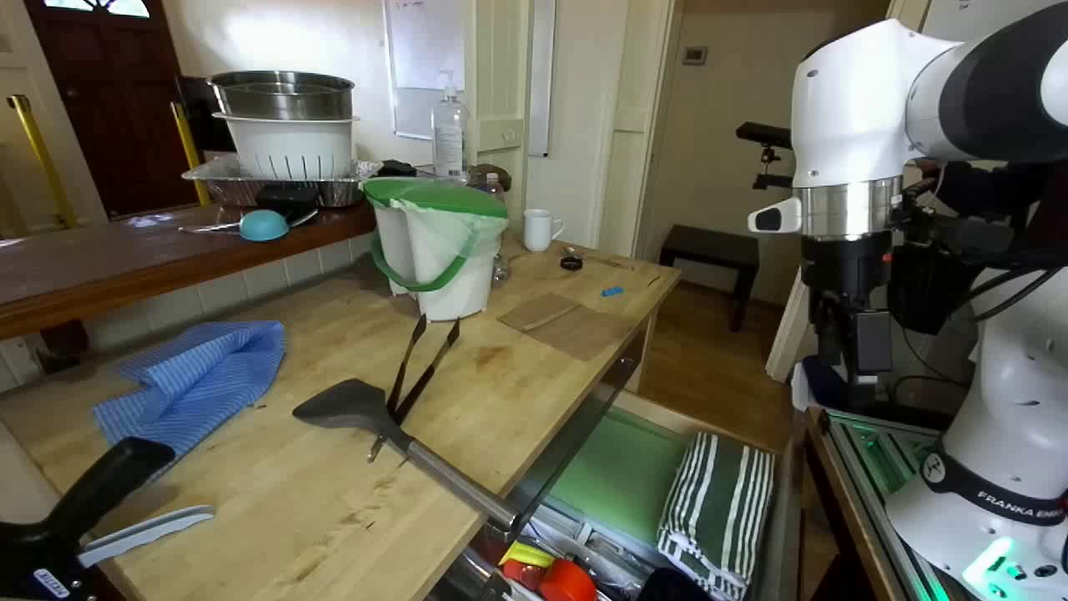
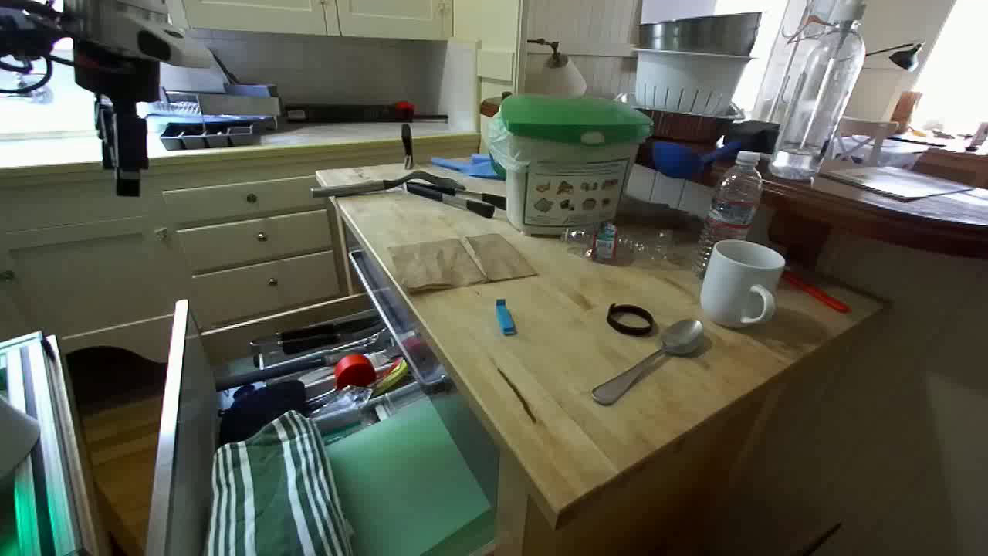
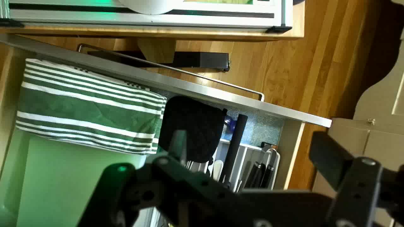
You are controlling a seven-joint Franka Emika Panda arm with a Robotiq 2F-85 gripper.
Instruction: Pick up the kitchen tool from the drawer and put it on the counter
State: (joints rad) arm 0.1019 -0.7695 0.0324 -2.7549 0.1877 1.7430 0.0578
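The kitchen tool (image 3: 234,143), a long slim dark rod-like handle, lies in the open drawer (image 3: 202,90) beside a black cloth-like item. It also shows in an exterior view (image 2: 270,371); its far end is hidden. The drawer holds a green liner and a striped cloth. The light wooden counter (image 1: 317,501) stands beside and above the drawer, and it shows in an exterior view (image 2: 571,371). My gripper (image 3: 254,151) is open and empty, its fingers wide apart, high above the drawer. It shows in both exterior views, at the robot's side (image 1: 859,363) (image 2: 127,174).
A black spatula (image 1: 355,405) and tongs (image 1: 425,371) lie on the counter, the spatula's handle jutting over the drawer-side edge. A white bucket with green lid (image 2: 575,166), a mug (image 2: 733,282), a spoon (image 2: 648,363) and a blue cloth (image 1: 196,376) are there too.
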